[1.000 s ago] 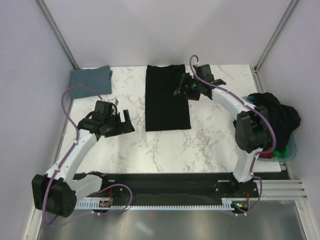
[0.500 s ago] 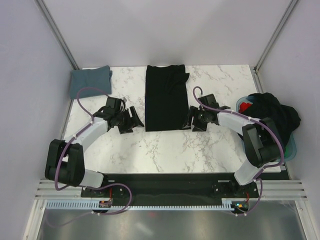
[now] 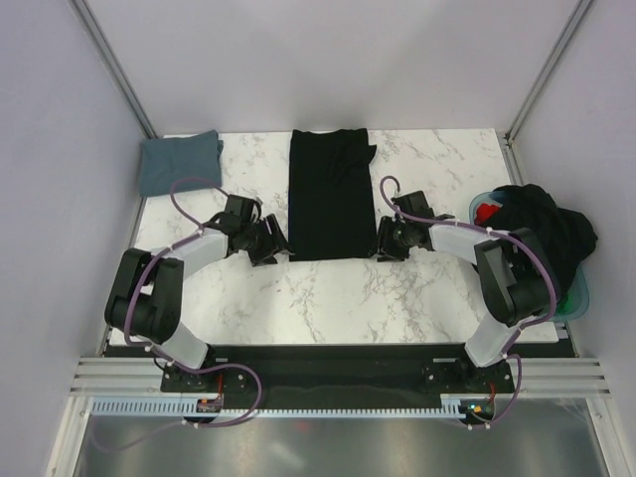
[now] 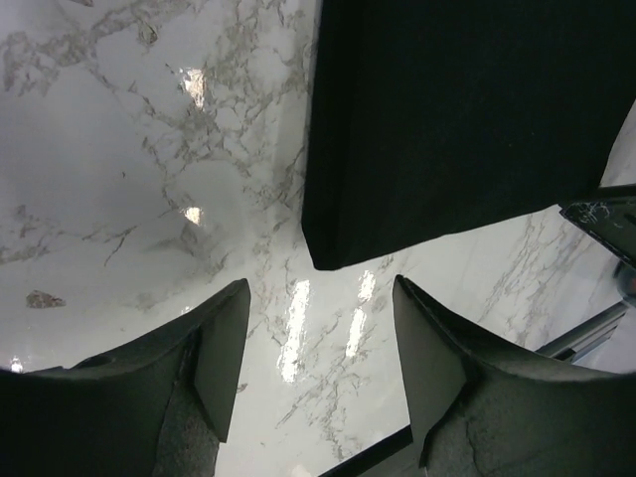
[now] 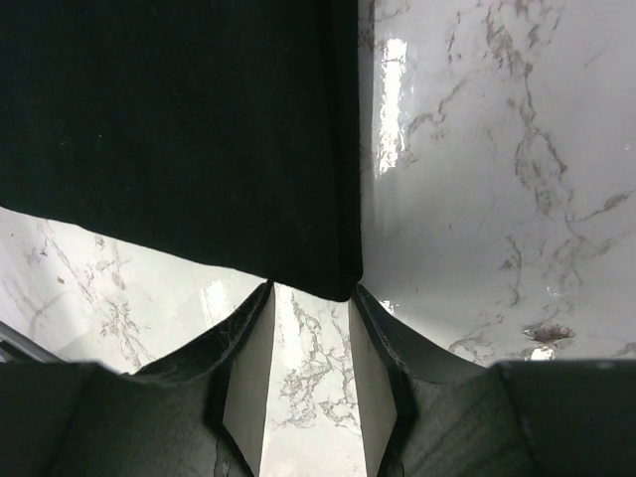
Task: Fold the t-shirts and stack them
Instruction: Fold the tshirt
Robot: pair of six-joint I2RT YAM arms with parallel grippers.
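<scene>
Two grippers, top view: left gripper [image 3: 270, 243] at 7 o'clock of long folded black t-shirt [image 3: 331, 194], right gripper [image 3: 386, 241] at 5 o'clock. Blue-grey t-shirt [image 3: 179, 162] folded at table's 10 o'clock corner; black and red shirts [image 3: 542, 234] heaped in light blue tub [image 3: 580, 290] at 3 o'clock. Left wrist: fingers [image 4: 214, 358] spread wide, holding nothing, shirt corner at 12 o'clock, just clear. Right wrist: fingers [image 5: 248, 348] narrow, gap visible, shirt corner right at tips.
</scene>
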